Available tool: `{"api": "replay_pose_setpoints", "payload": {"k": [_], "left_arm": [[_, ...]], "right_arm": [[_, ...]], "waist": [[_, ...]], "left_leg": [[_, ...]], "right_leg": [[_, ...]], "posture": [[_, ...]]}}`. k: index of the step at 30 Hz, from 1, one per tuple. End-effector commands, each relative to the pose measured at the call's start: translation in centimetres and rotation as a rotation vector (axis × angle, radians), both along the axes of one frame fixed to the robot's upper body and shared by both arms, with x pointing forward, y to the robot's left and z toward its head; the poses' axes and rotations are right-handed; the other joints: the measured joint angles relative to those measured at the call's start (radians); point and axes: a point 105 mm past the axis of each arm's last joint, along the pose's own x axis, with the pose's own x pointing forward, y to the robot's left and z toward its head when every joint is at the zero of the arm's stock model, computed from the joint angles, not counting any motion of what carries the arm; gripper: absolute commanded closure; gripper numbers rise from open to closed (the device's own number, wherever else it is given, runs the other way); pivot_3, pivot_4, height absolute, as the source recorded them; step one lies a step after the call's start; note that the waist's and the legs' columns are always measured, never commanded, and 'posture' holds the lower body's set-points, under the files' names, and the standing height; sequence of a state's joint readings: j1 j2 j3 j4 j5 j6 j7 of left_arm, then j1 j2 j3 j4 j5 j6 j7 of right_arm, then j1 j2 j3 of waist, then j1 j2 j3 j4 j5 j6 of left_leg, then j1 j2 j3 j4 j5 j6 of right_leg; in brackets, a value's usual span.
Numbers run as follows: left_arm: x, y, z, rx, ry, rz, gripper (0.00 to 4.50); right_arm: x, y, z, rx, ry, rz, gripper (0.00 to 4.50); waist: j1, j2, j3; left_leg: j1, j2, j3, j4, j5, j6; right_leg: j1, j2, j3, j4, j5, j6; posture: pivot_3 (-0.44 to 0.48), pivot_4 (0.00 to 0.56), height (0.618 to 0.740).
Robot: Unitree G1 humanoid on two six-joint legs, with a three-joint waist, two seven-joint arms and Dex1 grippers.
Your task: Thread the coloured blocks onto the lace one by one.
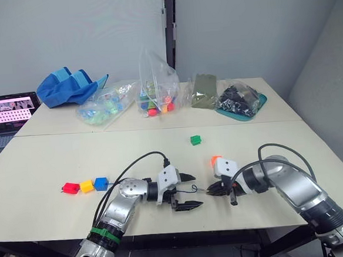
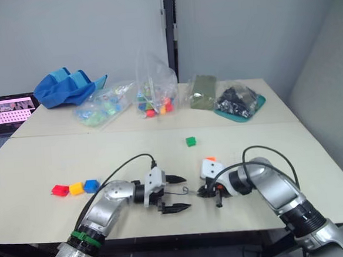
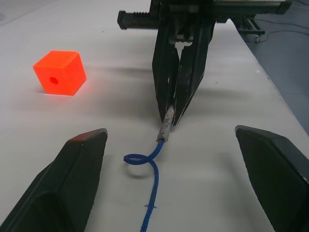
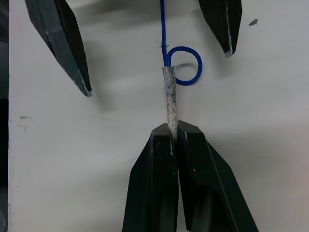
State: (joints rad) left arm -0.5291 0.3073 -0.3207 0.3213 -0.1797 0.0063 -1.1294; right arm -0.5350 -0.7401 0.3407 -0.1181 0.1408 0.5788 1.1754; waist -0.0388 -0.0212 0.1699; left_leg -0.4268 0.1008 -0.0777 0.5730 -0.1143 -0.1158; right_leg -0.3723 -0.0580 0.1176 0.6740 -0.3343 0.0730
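From the head camera, I see my right gripper (image 1: 210, 191) pinching the pale tip of the lace (image 1: 194, 188) near the front edge of the table (image 1: 55, 154). My left gripper (image 1: 190, 190) faces it, with its fingers spread wide apart on either side of the lace. I think I hold the tip out for my left gripper to take. The orange block (image 1: 215, 159) sits just behind my right gripper, so it is probably next. The green block (image 1: 196, 140) lies farther back. The red block (image 1: 70, 188), yellow block (image 1: 86, 185) and blue block (image 1: 101, 183) sit in a touching row, well off to the left of my left gripper. These three are on the lace already.

In the left wrist camera, the right gripper's fingers (image 3: 166, 77) are closed tight on the tip (image 3: 165, 128). The blue cord makes a small loop just below the tip. The orange block's hole faces this camera.

In the right wrist camera, the tip (image 4: 170, 99) sticks out from my closed fingers, and the left gripper's two open fingers (image 4: 60, 41) stand on each side.

I cannot read any words or labels anywhere.
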Motion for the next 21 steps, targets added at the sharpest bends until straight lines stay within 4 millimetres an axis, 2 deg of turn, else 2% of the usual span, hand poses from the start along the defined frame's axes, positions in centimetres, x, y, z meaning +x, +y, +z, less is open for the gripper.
{"api": "replay_pose_setpoints", "payload": {"k": [1,5,9,14,17,20,21], "left_arm": [[0.3,-0.7,0.1,0.003,-0.024,-0.026,1.22],[0.4,-1.1,-0.4,0.007,-0.018,-0.031,2.55],[0.0,-1.3,-1.4,0.009,0.015,-0.045,2.55],[0.3,-1.4,-1.1,-0.003,0.009,-0.057,2.55],[0.4,-1.4,-0.9,-0.005,0.011,-0.066,3.35],[0.4,-1.1,-0.9,-0.005,0.018,-0.079,4.34],[0.3,-1.1,-0.8,-0.005,0.02,-0.085,4.46]], "right_arm": [[-0.1,0.1,1.0,0.009,-0.032,-0.005,4.5],[-0.3,0.2,1.0,0.008,-0.028,-0.008,4.5],[-0.2,0.7,1.1,0.013,-0.019,-0.012,4.5],[-0.4,0.9,1.1,0.019,0.002,-0.001,4.5],[-0.5,0.6,0.9,0.003,0.008,0.008,4.5],[-0.8,0.6,1.0,-0.014,0.018,0.044,4.5],[-0.8,0.6,1.1,-0.016,0.018,0.053,4.5]], "waist": [[0.0,0.0,0.0],[0.0,0.0,0.0],[0.002,0.0,0.0],[0.006,0.0,0.0],[0.009,0.0,0.0],[0.01,0.0,0.0],[0.009,0.0,0.0]], "left_leg": [[0.0,0.0,0.0,0.0,0.0,0.0],[0.0,0.0,0.0,0.0,0.0,0.0],[0.0,0.0,0.0,0.0,0.0,0.0],[0.0,0.0,0.0,0.0,0.0,0.0],[0.0,0.0,0.0,0.0,0.0,0.0],[0.0,0.0,0.0,0.0,0.0,0.0],[0.0,0.0,0.0,0.0,0.0,0.0]], "right_leg": [[0.0,0.0,0.0,0.0,0.0,0.0],[0.0,0.0,0.0,0.0,0.0,0.0],[0.001,0.0,0.0,-0.001,0.0,0.0],[0.001,0.0,0.0,-0.001,0.0,0.001],[0.001,0.0,0.0,-0.002,0.0,0.001],[0.001,0.0,0.0,-0.002,0.0,0.001],[0.001,0.0,0.0,-0.002,0.0,0.001]], "posture": [[0.0,0.15,0.74],[0.0,0.15,0.74],[0.0,0.15,0.74],[0.0,0.15,0.74],[0.0,0.15,0.74],[0.0,0.15,0.74],[0.0,0.15,0.74]]}}
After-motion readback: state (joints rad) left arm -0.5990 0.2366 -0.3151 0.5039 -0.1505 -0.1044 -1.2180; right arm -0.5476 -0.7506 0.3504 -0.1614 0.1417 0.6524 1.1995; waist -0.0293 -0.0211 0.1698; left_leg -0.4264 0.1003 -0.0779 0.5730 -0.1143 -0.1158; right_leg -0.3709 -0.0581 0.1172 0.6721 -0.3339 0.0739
